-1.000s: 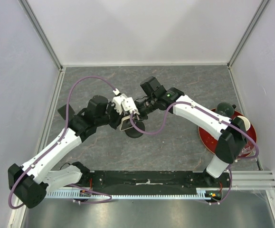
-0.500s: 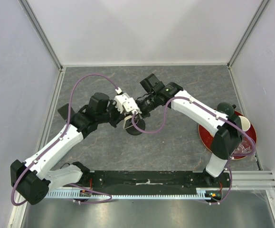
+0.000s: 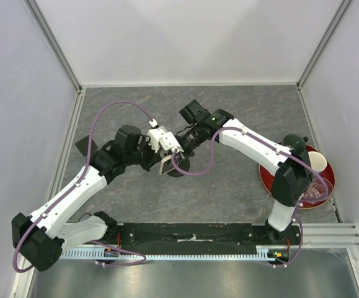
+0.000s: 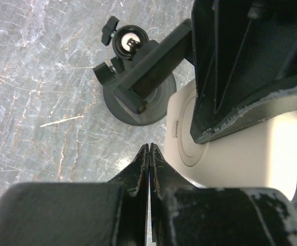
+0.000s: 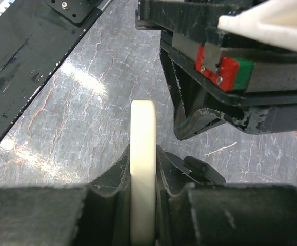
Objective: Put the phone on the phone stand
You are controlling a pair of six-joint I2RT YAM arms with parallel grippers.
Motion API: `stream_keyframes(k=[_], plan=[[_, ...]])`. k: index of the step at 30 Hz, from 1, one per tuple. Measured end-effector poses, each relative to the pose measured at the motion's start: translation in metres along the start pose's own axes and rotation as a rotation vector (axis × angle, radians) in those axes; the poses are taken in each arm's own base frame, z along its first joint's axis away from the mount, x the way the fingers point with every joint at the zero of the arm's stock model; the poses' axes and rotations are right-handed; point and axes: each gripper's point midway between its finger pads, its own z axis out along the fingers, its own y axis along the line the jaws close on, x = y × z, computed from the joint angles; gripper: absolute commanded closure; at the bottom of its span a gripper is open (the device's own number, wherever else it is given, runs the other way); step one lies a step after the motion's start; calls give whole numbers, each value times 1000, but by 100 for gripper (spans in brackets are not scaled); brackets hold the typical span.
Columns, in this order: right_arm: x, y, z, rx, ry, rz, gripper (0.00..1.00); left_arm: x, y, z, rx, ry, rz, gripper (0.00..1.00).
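The cream phone [image 5: 142, 123] is clamped edge-on in my right gripper [image 5: 143, 154], held well above the table. In the top view the phone [image 3: 166, 166] hangs beside the black phone stand [image 3: 179, 169] at the table's middle. The left wrist view shows the stand [image 4: 138, 87] with its round base, ball joint and cradle, and the phone's back [image 4: 230, 154] to its right, under the right gripper's fingers. My left gripper [image 4: 149, 148] is shut and empty, close beside the phone and to the left of the stand. Both grippers meet over the stand in the top view.
A red plate [image 3: 272, 177] at the right edge carries a white cup [image 3: 316, 162], a clear glass [image 3: 312, 189] and a dark green object [image 3: 292, 143]. A flat black object [image 3: 83, 146] lies at the left wall. The black base rail [image 3: 191, 233] runs along the near edge.
Both wrists shifted slightly over the stand; the phone dipped a little toward the near side. The right gripper's hold on the phone is unchanged.
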Motion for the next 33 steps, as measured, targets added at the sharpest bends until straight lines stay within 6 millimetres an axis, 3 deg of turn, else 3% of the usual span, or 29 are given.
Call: stream_keyframes(k=[11, 16, 17, 19, 22, 24, 26, 29, 31, 33], plan=[[-27, 8, 0, 6, -3, -47, 100, -15, -27, -25, 82, -91, -4, 98], [-40, 19, 4, 11, 26, -5, 100, -14, -29, -22, 101, -78, -3, 98], [-43, 21, 3, 33, 39, 47, 100, -16, -26, -22, 83, -84, -9, 95], [-50, 21, -3, 114, 67, 143, 100, -21, -21, -24, 43, -95, -23, 73], [-67, 29, -25, 244, 53, 220, 100, -21, -15, -29, -12, -99, -79, 43], [-74, 44, -50, 350, 44, 274, 100, -23, -13, -36, -44, -129, -126, 36], [-79, 62, -84, 504, 34, 344, 100, -22, -11, -45, -76, -170, -169, 36], [-89, 78, -126, 705, -28, 422, 100, -20, -8, -48, -113, -198, -227, 44], [-95, 87, -151, 829, -89, 465, 100, -22, -4, -42, -130, -203, -249, 51], [-95, 95, -166, 904, -134, 502, 100, -24, 1, -34, -142, -202, -260, 51]])
